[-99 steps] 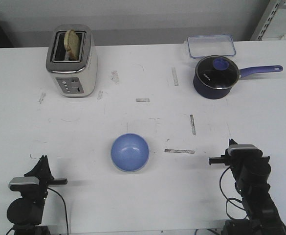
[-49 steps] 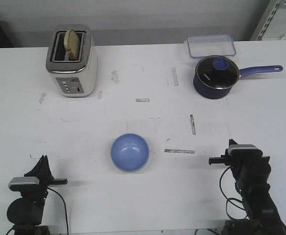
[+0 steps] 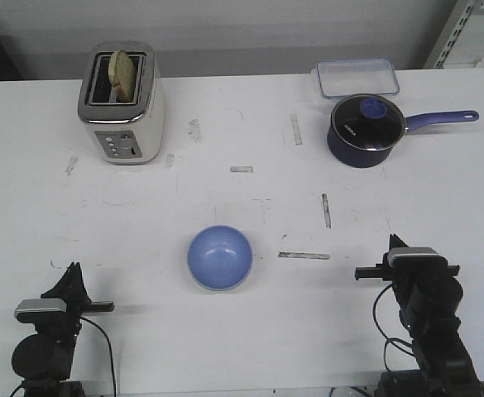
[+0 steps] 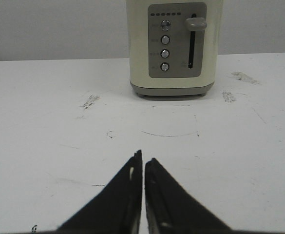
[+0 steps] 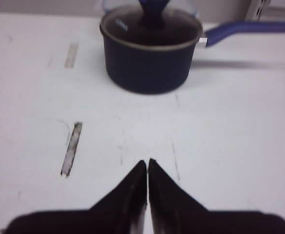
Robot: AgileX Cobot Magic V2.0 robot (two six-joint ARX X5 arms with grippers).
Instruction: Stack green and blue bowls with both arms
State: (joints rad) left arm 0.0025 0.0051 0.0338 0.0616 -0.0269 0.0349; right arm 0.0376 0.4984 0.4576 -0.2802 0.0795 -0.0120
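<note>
Right arm has barely moved since earlier frames; left arm, bowl and everything else unchanged. Left gripper (image 4: 143,163) fingers pressed together, holding nothing, above bare table (image 3: 250,331), pointing at the toaster (image 4: 174,46). Right gripper (image 5: 147,165) also closed, empty, facing the saucepan (image 5: 151,53). Blue bowl (image 3: 220,258) sits near table centre between the arms; a paler rim shows under its edge, green bowl not clearly visible.
</note>
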